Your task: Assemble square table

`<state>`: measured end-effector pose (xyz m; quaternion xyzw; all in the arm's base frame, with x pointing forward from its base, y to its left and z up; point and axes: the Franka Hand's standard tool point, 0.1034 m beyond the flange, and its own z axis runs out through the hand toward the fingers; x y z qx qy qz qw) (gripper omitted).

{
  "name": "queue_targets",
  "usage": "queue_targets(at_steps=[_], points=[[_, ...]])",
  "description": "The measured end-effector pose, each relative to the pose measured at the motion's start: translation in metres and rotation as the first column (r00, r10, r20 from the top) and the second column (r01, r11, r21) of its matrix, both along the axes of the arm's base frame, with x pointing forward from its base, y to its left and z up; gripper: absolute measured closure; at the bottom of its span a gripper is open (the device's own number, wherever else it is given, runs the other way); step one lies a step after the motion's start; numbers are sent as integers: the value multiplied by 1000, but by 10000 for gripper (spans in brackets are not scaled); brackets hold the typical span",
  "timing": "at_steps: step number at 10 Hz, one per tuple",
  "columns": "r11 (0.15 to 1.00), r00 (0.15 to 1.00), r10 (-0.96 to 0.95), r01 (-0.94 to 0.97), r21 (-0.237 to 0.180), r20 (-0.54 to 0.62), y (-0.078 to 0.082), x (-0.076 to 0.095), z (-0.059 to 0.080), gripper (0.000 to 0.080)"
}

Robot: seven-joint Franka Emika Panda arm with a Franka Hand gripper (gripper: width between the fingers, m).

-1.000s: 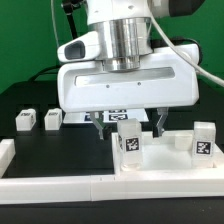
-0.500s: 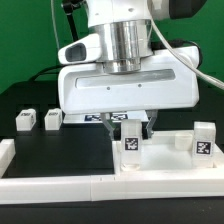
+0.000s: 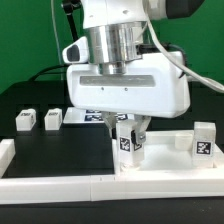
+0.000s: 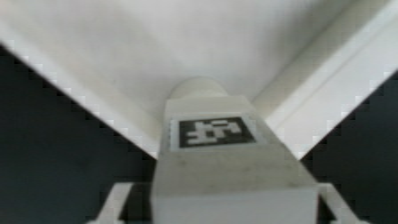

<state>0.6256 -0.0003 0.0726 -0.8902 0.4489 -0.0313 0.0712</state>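
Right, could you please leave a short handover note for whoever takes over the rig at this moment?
Pincer: shut on a small white tagged leg block, which stands upright on the large white square plastic slab.
Second leg block: upright on the slab, at the exterior view's right; whether it is fixed cannot be told.
Two spare leg blocks: on the black table, exterior view's left, untouched.
Left: fix the gripped leg, then likely fetch the spares.
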Motion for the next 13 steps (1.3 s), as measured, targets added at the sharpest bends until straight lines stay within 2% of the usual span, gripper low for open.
queue_targets(at_steps=[1, 3, 4, 6, 7, 8, 9, 11, 12, 13], points=[[976, 978, -206, 207, 62, -29, -3, -1, -1, 505], [882, 892, -442, 451, 135, -93, -2, -3, -2, 505], [858, 868, -485, 496, 136, -105, -2, -3, -2, 505], [888, 897, -432, 441, 133, -91, -2, -3, -2, 505], [921, 929, -363, 369, 121, -72, 0, -3, -2, 398], [989, 992, -122, 123, 79, -14, 4, -1, -2, 260], [996, 996, 80, -81, 47, 28, 8, 1, -1, 185], [987, 987, 155, -157, 33, 38, 6, 1, -2, 157], [962, 961, 271, -271, 6, 50, 6, 1, -1, 151], [885, 883, 465, -463, -57, 55, 8, 3, 1, 151]])
